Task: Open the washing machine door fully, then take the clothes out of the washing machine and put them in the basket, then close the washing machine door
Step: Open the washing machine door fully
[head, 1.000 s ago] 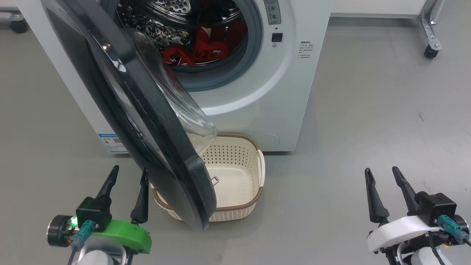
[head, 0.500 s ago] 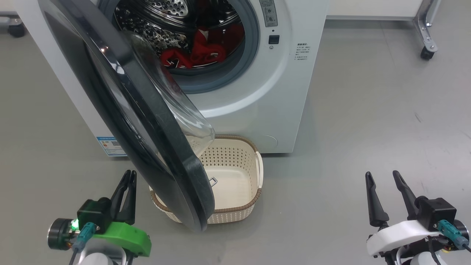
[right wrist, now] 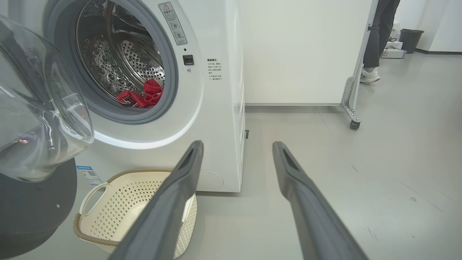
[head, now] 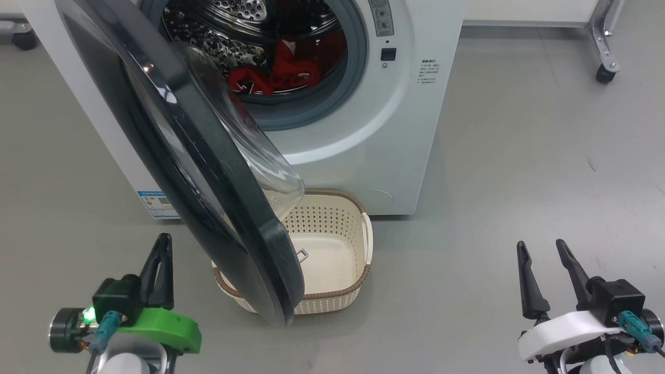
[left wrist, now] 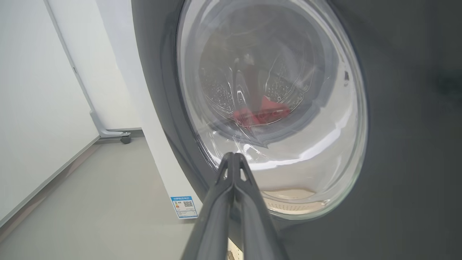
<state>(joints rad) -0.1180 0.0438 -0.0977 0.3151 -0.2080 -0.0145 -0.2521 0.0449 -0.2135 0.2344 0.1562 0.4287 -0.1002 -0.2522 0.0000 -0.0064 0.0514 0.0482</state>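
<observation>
Right now my left claw [head: 165, 240] is pinched fully closed on nothing, low beside the partly open washing machine door [head: 208, 171]. My right claw [head: 541, 244] gapes wide, empty. Red clothes [head: 283, 72] lie inside the washing machine [head: 395, 130]; the basket [head: 332, 300] sits before it, partly under the door.

Left pincer [head: 165, 239] green-mounted; right pincer [head: 540, 243] white-mounted; long dark fingers [head: 528, 283]; teal connectors [head: 632, 318]

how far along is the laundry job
Done: the washing machine door is unlatched and swung partway open, overhanging the basket. In hand: the left end effector, shut and empty, sits by the door's outer face, probably to push it wider; the right end effector is open. Left: the clothes lie inside the washing machine, basket empty, door partly open.
</observation>
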